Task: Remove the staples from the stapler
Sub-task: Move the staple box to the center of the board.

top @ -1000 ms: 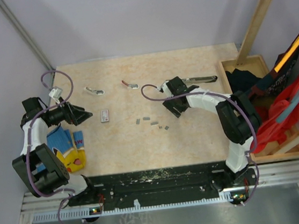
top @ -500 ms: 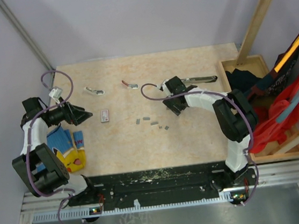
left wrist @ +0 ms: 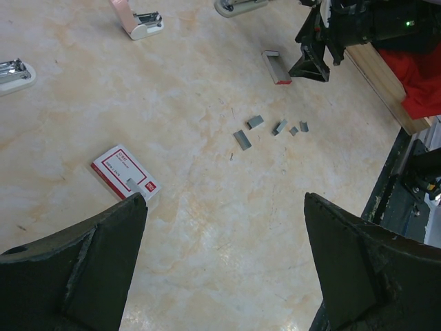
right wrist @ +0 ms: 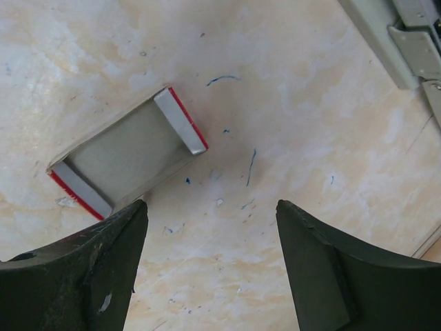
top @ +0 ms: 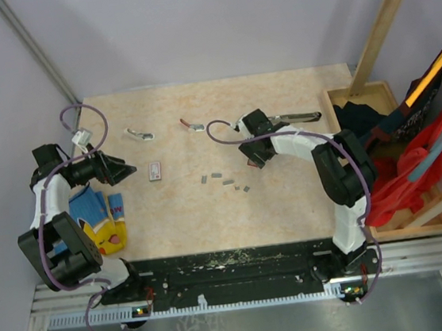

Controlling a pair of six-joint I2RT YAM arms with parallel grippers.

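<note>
**Ana:** Question: where are the staples (left wrist: 255, 122) at this moment?

**Ben:** Loose on the table (top: 179, 218), five short grey strips in a small scatter. No gripper touches them. I take them as my mark for everything else.

**Ana:** And the stapler?

**Ben:** The stapler (top: 299, 115) lies flat on the table. In the top view it sits beyond the staples and off to their right, well apart from them. Its black arm is the part that shows best.

**Ana:** Is it hinged open or folded shut?

**Ben:** I cannot tell from these views.

**Ana:** What about the right gripper?

**Ben:** The right gripper (right wrist: 210, 207) hangs between the staples and the stapler, nearer the stapler. Its fingers stand apart with only bare table between them, so it holds nothing. Whether it touches the table, I cannot tell.

**Ana:** Anything close to it?

**Ben:** A small grey tray (right wrist: 127, 155) with red ends lies open side up, just past the fingertips, on the stapler's side of the staples.

**Ana:** The left gripper?

**Ben:** The left gripper (left wrist: 224, 200) is well to the left of the staples and points toward them. Its jaws are spread wide, with nothing gripped.

**Ana:** What else lies around the staples?

**Ben:** A white-and-red small box lies left of them, between them and the left gripper. A silvery clip with a red tail (top: 192, 125) lies beyond them, and a second silvery piece (top: 139, 134) lies beyond and farther left.
</note>
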